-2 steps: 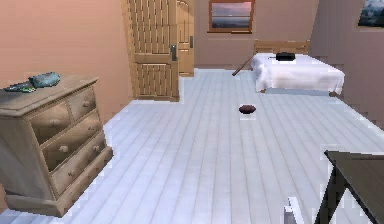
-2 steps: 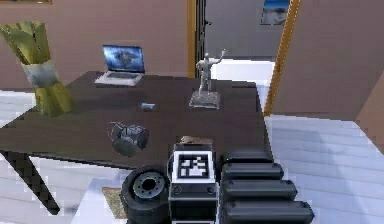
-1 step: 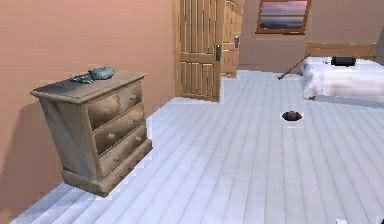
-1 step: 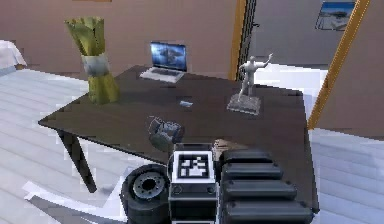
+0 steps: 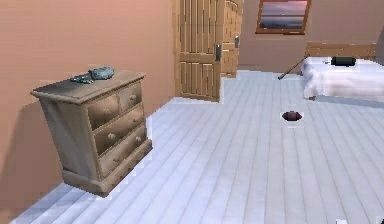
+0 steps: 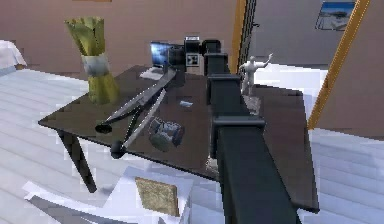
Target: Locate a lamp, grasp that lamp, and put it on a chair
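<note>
Two slanted metal strips with dark round tips, your gripper's fingers: they reached over the dark rectangular table (image 6: 290,135) in your arm side view, between the glass vase of yellow stalks (image 6: 92,55) and your dark square arm (image 6: 240,150).

One gripper (image 6: 192,60), at the arm's far end near the grey laptop (image 6: 160,55): its two fingers stood spread open, with nothing held between their tips.

One white chair (image 6: 95,205) with a tan square cushion (image 6: 157,195), just beside the table's near edge.

Step in hand, by judgement: grasping the lamp. Your next move likely called for drawing the gripper toward it.

Legible writing: none.
</note>
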Robot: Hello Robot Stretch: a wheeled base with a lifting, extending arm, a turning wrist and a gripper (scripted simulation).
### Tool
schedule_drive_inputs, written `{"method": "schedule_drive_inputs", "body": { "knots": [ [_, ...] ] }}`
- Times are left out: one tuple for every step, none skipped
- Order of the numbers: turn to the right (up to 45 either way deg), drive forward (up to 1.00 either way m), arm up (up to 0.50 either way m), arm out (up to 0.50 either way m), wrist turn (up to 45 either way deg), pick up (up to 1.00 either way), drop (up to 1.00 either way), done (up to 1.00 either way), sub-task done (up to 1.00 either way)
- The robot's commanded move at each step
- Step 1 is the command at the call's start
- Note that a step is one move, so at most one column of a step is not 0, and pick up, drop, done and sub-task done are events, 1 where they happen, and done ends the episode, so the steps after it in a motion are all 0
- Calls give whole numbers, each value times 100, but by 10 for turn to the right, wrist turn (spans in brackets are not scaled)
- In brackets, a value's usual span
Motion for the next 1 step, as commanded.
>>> {"method": "schedule_drive_inputs", "body": {
  "knots": [
    [0,0,0,0,450,0,0,0,0]
  ]
}}
